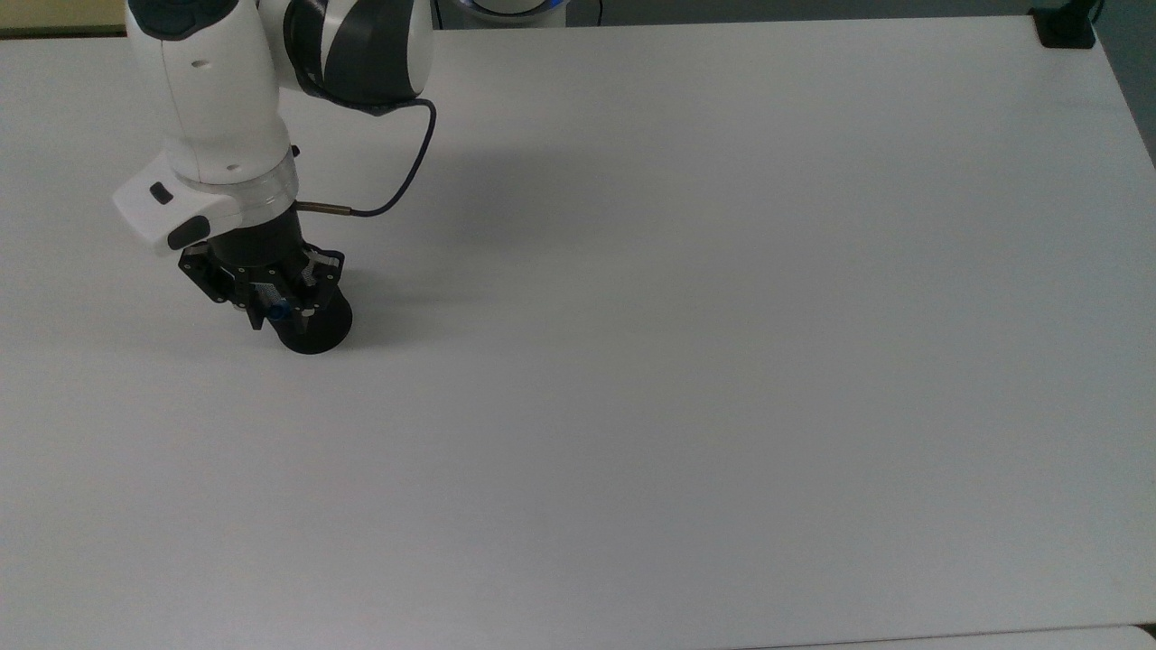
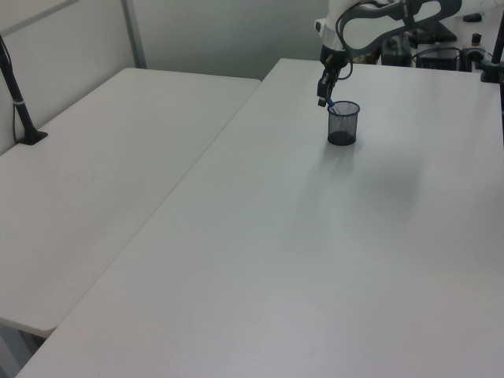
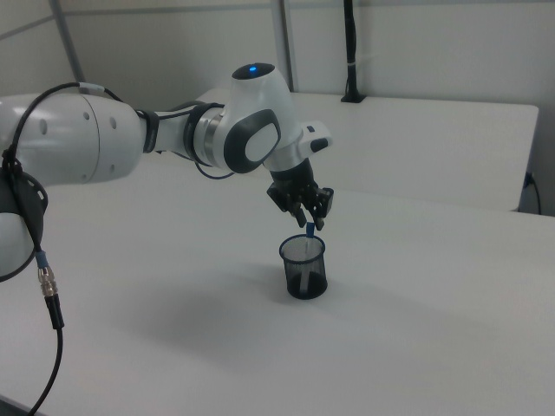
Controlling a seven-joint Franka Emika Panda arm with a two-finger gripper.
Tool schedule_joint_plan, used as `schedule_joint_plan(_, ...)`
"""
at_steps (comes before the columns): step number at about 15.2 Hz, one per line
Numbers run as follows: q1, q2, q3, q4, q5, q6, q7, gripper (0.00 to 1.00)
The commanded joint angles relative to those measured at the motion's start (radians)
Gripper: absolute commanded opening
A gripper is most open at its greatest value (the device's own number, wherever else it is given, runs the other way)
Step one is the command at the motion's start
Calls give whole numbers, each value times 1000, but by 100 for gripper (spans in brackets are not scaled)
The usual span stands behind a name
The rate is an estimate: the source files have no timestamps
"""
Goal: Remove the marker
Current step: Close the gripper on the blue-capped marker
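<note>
A black mesh cup (image 1: 318, 332) stands on the white table (image 1: 686, 343) at the top view's left. The marker (image 1: 276, 310) leans inside it, and its blue cap pokes above the rim. My gripper (image 1: 281, 316) hangs right over the cup's mouth. Its fingers stand on either side of the blue cap, open with a narrow gap. In the right view the gripper (image 3: 310, 222) sits just above the cup (image 3: 304, 270), with the marker's blue tip (image 3: 310, 230) between the fingertips. The left view shows the cup (image 2: 343, 126) and the gripper (image 2: 323, 99) at its left rim.
A black cable (image 1: 397, 181) loops from the wrist. A black clamp (image 1: 1066, 27) sits at the table's far right corner in the top view. A second white table (image 2: 102, 181) adjoins on the left view's left, with a black post (image 2: 20, 102).
</note>
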Motion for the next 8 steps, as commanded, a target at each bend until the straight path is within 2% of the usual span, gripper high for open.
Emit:
schedule_joint_plan(1, 8, -4, -10, 6, -10, 14, -18, 24)
schedule_joint_plan(2, 8, -10, -10, 6, -10, 14, -18, 20)
schedule_joint_plan(4, 5, -18, -10, 7, -10, 13, -20, 20)
schedule_joint_plan(8, 3, -26, -10, 6, -11, 11, -21, 7)
